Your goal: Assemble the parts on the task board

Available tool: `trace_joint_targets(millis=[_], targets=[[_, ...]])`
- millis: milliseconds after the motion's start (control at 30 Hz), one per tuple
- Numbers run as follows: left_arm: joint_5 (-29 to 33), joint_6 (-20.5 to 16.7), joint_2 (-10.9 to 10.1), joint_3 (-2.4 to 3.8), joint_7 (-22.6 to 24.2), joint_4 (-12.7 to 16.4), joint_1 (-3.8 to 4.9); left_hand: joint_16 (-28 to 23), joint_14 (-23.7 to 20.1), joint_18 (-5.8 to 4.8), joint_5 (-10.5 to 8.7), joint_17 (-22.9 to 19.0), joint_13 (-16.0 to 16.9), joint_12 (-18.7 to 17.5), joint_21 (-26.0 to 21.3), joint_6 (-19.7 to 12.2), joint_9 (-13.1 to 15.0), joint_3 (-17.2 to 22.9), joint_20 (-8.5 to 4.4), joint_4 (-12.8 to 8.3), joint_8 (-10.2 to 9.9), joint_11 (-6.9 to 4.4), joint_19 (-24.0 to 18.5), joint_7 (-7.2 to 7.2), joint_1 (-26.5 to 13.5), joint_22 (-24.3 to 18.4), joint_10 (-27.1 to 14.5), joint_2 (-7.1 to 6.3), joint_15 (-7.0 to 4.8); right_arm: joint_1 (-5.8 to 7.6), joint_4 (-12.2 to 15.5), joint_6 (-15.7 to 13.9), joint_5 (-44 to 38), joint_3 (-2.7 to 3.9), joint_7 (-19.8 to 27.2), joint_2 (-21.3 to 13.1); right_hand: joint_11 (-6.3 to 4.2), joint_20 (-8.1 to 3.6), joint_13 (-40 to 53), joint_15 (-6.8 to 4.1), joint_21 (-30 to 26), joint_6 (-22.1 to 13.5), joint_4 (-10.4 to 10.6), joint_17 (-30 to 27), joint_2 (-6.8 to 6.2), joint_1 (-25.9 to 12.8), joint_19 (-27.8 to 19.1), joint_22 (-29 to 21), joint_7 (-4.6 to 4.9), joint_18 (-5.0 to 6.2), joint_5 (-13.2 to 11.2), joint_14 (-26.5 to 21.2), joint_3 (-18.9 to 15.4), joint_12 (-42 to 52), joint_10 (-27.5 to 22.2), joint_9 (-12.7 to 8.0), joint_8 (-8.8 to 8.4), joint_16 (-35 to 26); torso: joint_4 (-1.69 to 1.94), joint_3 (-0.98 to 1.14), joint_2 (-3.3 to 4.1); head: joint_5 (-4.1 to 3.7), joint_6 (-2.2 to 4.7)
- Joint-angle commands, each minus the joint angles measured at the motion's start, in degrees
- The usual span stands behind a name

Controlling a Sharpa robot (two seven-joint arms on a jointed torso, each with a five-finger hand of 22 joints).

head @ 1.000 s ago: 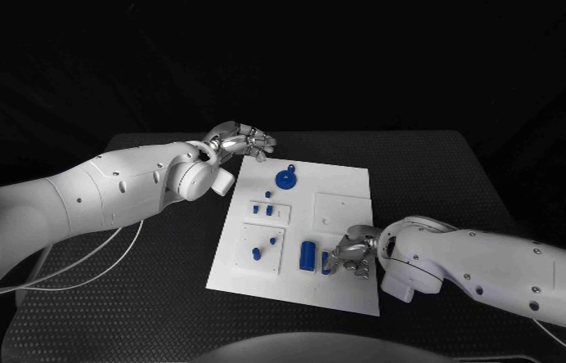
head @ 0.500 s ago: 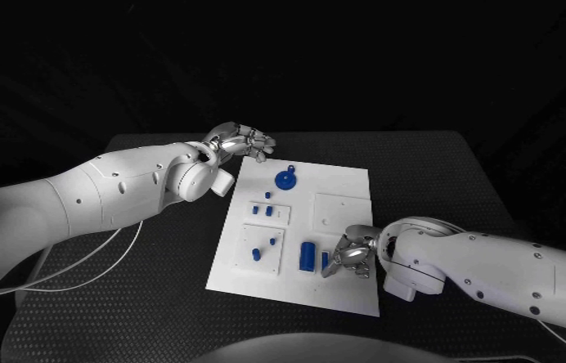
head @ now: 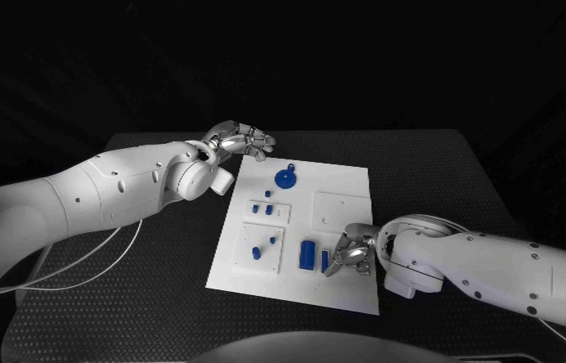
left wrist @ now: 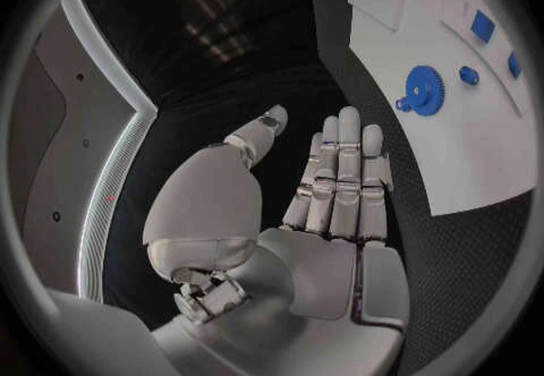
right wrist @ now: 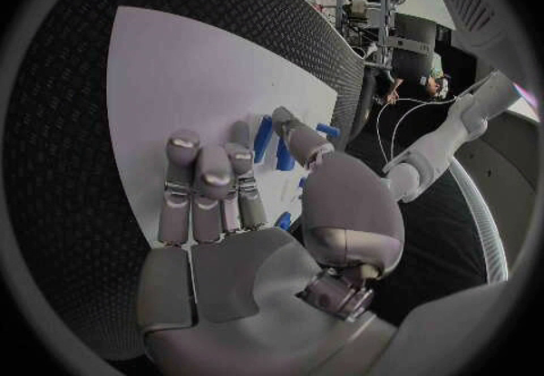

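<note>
At the near right of the task board (head: 342, 208), the right hand (head: 352, 253) is hovering w/ fingers apart, gripping nothing, just right of the small blue bar (head: 325, 259) lying long-axis near-to-far; the left hand (head: 240, 141), open, empty, is sitting well off at the far-left corner.

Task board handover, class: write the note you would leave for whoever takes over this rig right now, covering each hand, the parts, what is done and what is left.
Left hand: open, holding nothing, off the far left corner of the task board, over the black table.
Right hand: fingers spread, nothing seen held, low over the board's near right part beside two long blue pieces.
Parts: blue gear near the far edge; small blue pieces on the raised plates at the left.
Done: cannot tell which parts are seated.
Left: probably the long pieces by the right hand.
</note>
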Motion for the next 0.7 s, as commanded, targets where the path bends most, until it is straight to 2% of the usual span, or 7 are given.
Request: trace_joint_targets(millis=[33,200,400,567,700], targets=[[-0.15,0.71,0.03,0.04,0.34,0.21,0.08,-0.25,-0.05,0.96,0.10,0.09,0.06,0.29,-0.31,-0.34,-0.05,-0.01,0.30,0.47,0.38,0.08,-0.28,-0.01,-0.36,1.23,-0.32,-0.19,0.30,-0.10,-0.06,0.18,-1.30,0.00,-0.62,0.18,-0.42,-0.25,-0.06,-0.42,-0.12,0.50,0.25,0.06,1.07,0.08,0.08,0.35,-0.16,0.83,-0.31,0.06,-0.03,-0.19,0.24,0.08,0.22,-0.10,0.02,-0.02,-0.01,-0.04,-0.05],[-0.49,0.59,-0.07,0.04,0.85,0.47,0.08,-0.29,-0.04,0.95,0.10,0.14,0.07,0.30,-0.31,-0.33,-0.06,-0.04,0.31,0.61,0.41,0.07,-0.28,-0.01,-0.47,1.22,-0.30,-0.12,0.30,-0.13,-0.34,-0.22,-1.38,0.00,-0.76,0.42,-0.48,-0.12,-0.12,-0.45,-0.14,0.73,1.26,0.05,2.54,-0.79,0.14,0.33,-0.22,0.83,-0.31,0.11,0.04,-0.23,0.41,0.10,0.33,-0.08,0.07,-0.03,0.00,-0.11,-0.08],[-0.56,0.69,-0.02,0.04,0.69,0.53,0.08,-0.34,-0.03,0.95,0.12,0.21,0.08,0.31,-0.32,-0.33,-0.08,-0.04,0.32,0.84,0.44,0.06,-0.28,-0.02,-0.60,1.22,-0.30,0.10,0.31,-0.13,-0.51,-0.81,-1.65,0.00,-1.43,0.47,-0.62,-0.14,-0.16,-0.57,-0.18,1.01,2.46,0.03,2.56,-1.45,0.20,0.32,-0.36,0.83,-0.29,0.15,1.06,-0.25,0.61,0.07,0.43,-0.07,0.05,-0.04,-0.02,-0.10,-0.09],[-0.58,1.06,-0.08,0.04,0.79,0.54,0.08,-0.40,-0.05,0.94,0.11,0.25,0.08,0.29,-0.33,-0.36,-0.10,-0.11,0.32,0.92,0.44,0.07,-0.31,-0.01,-0.70,1.22,-0.33,-0.01,0.32,-0.13,-0.73,-0.75,-1.84,0.00,-1.74,0.47,-0.72,-0.20,-0.17,-0.66,-0.20,1.18,3.43,0.01,3.40,-1.77,0.26,0.32,-0.46,0.83,-0.31,0.17,2.45,-0.28,0.74,0.01,0.46,-0.05,0.02,-0.05,0.00,-0.07,-0.08],[-0.60,1.09,0.00,0.04,0.80,0.53,0.08,-0.42,-0.06,0.94,0.11,0.26,0.08,0.29,-0.34,-0.37,-0.11,-0.13,0.32,0.93,0.44,0.07,-0.33,-0.01,-0.70,1.22,-0.34,-0.05,0.32,-0.13,-0.75,0.58,-1.45,0.00,-2.04,0.54,-0.74,-0.29,-0.15,-0.69,-0.15,1.22,2.78,0.01,3.40,-0.90,0.22,0.41,-0.48,0.83,-0.23,0.17,3.67,-0.28,0.80,-0.05,0.45,-0.03,0.04,-0.02,-0.01,-0.07,-0.10]])
